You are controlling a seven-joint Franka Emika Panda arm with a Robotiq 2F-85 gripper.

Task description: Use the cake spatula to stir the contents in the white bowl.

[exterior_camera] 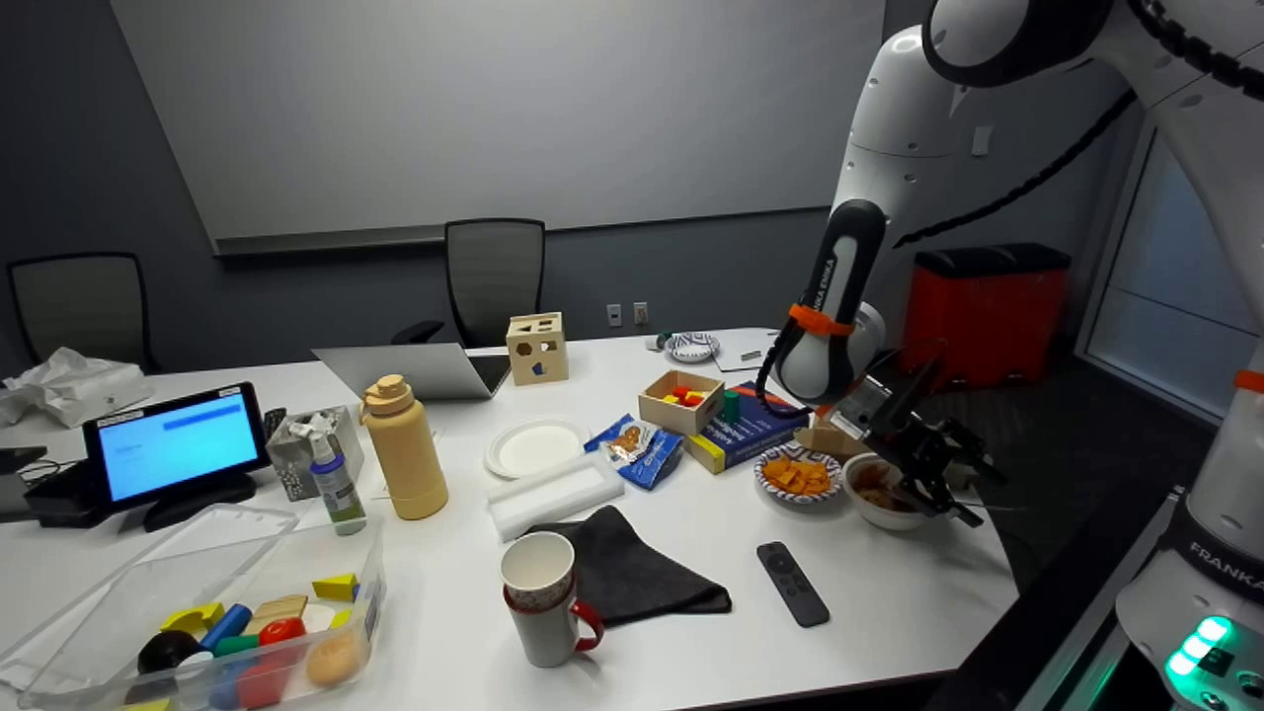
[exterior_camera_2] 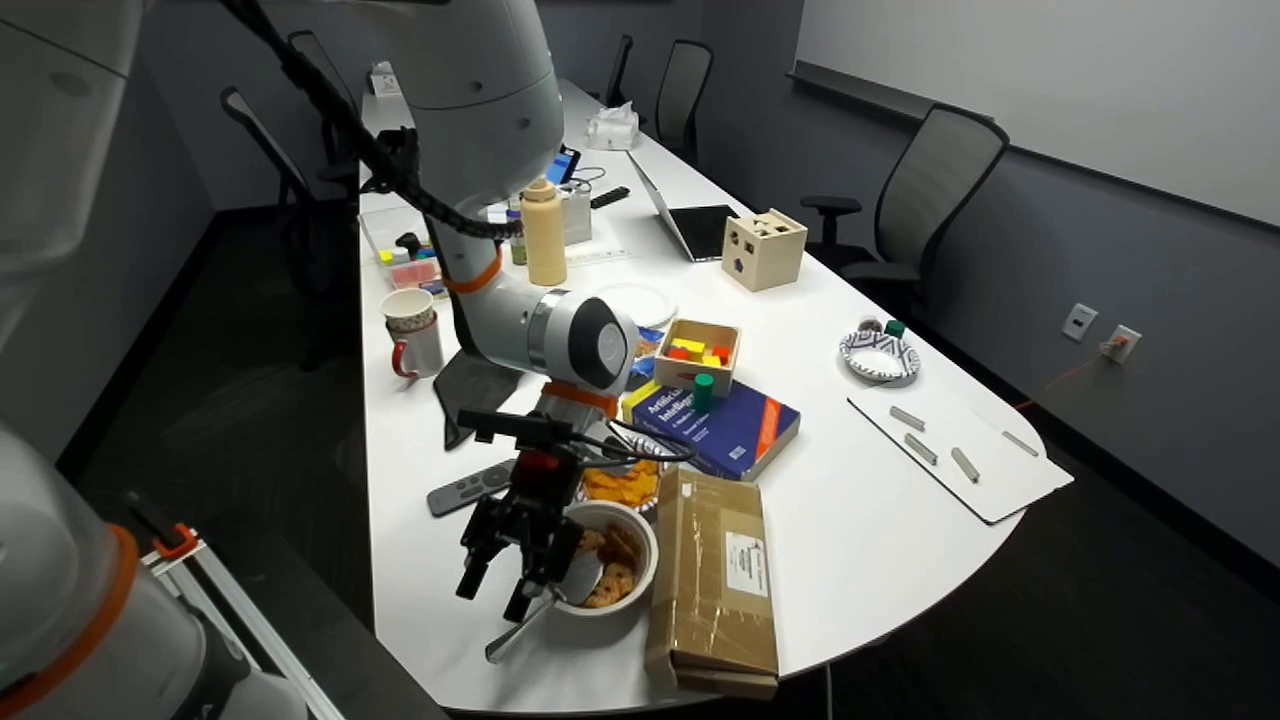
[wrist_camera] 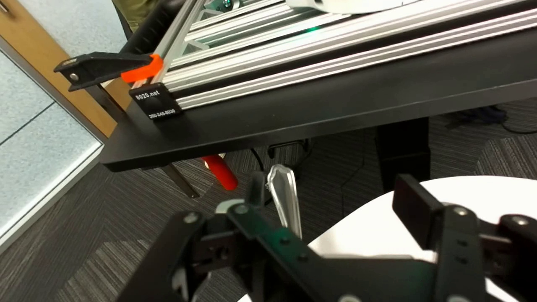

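The white bowl [exterior_camera: 882, 516] holds brownish-orange food and stands near the table's end; it also shows in an exterior view [exterior_camera_2: 650, 560]. The metal cake spatula has its blade [exterior_camera_2: 583, 578] in the bowl on the food. Its handle [exterior_camera_2: 514, 637] leans over the rim and sticks out past the table side. My gripper [exterior_camera_2: 494, 592] is tilted just beside the bowl, close to the handle. In the wrist view the gripper [wrist_camera: 335, 201] has its fingers wide apart. The handle [wrist_camera: 285, 199] shows between them, nearer the left finger, with no grip visible. The bowl is hidden in the wrist view.
A cardboard box [exterior_camera_2: 715, 590] stands right beside the bowl. A patterned bowl of orange chips [exterior_camera: 798, 478], a blue book [exterior_camera_2: 715, 425] with a wooden block box [exterior_camera_2: 698, 355], and a remote [exterior_camera: 793, 585] are nearby. The robot's black stand [wrist_camera: 335, 105] faces the table edge.
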